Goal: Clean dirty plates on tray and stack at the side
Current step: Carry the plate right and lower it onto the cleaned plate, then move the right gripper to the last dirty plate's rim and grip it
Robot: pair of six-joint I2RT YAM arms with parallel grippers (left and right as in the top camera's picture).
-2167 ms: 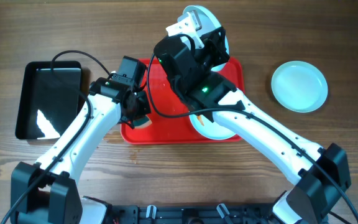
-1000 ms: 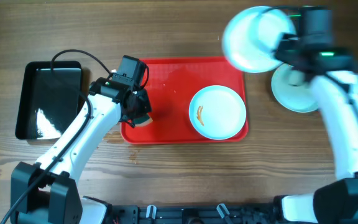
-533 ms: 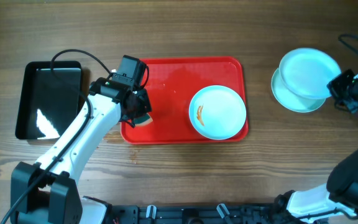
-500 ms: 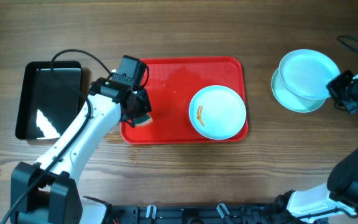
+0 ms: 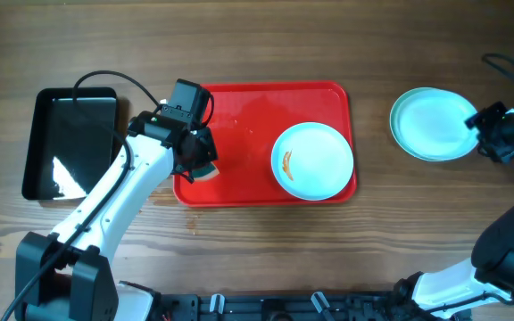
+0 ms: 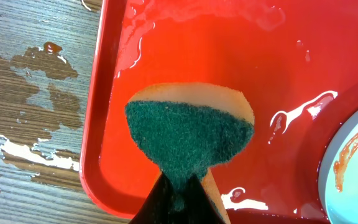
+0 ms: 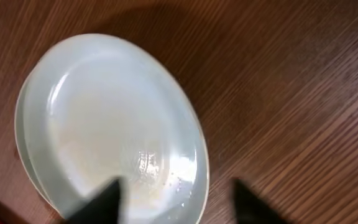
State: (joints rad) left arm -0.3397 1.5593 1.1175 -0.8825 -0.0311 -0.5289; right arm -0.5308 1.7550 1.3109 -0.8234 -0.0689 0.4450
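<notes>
Top plate (image 5: 440, 120) no longer held in the air, now lying on the lower plate (image 5: 394, 127) at the upper right of the frame, slightly offset rightward, right gripper (image 5: 489, 129) gone from over the tray (image 5: 239, 111) to the right edge, fingers now spread apart.

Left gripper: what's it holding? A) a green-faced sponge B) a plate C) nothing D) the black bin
A: in the left wrist view the left gripper pinches a sponge, its green scrub face toward the camera, over the wet red tray.
</notes>
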